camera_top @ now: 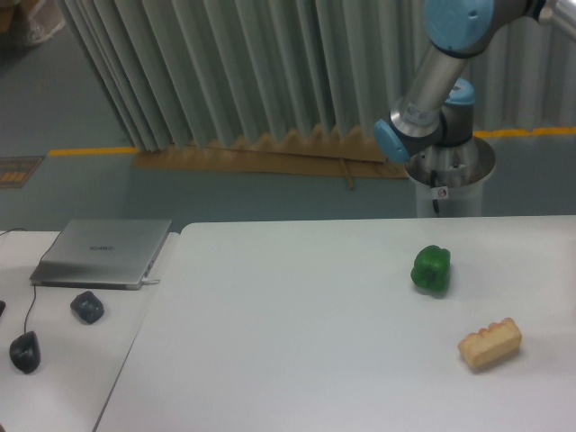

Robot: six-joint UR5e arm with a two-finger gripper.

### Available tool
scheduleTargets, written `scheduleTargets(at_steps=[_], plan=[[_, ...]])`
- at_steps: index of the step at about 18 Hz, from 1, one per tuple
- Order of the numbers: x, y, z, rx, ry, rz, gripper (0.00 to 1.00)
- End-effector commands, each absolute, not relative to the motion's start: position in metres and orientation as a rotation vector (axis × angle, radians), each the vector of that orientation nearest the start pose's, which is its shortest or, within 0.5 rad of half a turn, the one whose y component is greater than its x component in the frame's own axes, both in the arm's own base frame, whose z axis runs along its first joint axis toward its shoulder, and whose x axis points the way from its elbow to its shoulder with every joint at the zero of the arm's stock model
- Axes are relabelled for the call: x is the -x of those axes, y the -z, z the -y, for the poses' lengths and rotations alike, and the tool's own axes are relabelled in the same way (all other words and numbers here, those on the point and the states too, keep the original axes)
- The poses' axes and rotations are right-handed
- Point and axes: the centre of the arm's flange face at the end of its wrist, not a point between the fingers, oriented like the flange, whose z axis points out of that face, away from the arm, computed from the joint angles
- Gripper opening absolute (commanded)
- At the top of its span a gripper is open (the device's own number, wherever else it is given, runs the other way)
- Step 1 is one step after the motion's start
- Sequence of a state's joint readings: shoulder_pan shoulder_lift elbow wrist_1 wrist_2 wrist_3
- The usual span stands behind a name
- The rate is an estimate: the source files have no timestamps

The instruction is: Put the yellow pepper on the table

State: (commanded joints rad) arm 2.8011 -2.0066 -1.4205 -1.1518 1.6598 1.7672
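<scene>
The yellow pepper is out of view. The white table fills the lower middle and right of the camera view. Only the arm's grey links and blue joints show at the upper right, behind the table's far edge. The gripper itself is outside the frame.
A green pepper sits on the table toward the right. A tan ridged block lies nearer the front right. On the left, a narrower pale desk holds a silver laptop, a dark mouse and a dark object.
</scene>
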Motion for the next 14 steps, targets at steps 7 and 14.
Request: scheduleTargets(at_steps=[7,14], plan=[[0.537,-0.381,-0.378,3.062,-0.128,-0.780,0.44],[0.492,-0.383,-0.432,3.055,-0.111,-0.685,0.44]])
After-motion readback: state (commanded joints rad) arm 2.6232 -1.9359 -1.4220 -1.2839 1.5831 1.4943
